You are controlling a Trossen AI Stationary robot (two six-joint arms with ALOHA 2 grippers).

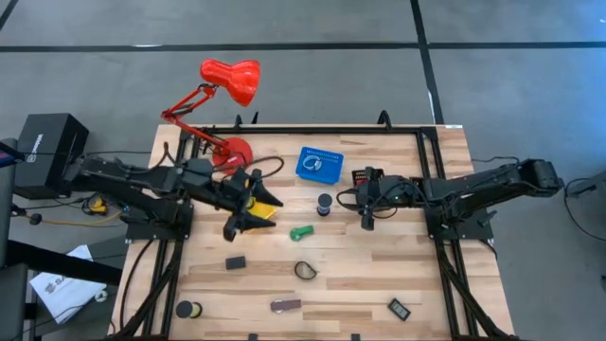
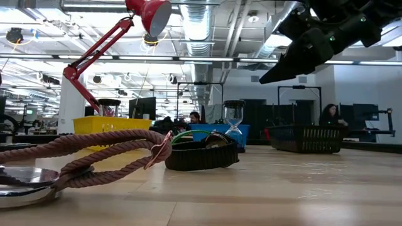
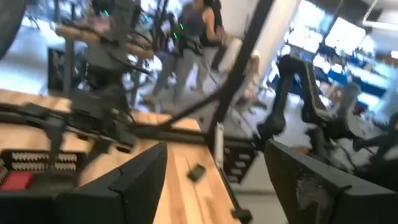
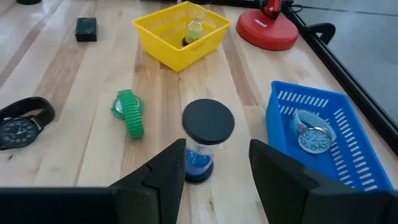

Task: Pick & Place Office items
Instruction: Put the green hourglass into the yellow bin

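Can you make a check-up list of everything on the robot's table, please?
Surface: wooden table, no spills seen.
Job's things: hourglass, green watch, black watch, black block and brownish bar, all loose on the table.
Clutter: red lamp; yellow basket; blue basket.
Grippers: left end effector open, empty, above the yellow basket; right end effector open, facing the hourglass.
Cables: black cable looped at the left end effector.
Surroundings: people far behind the table.
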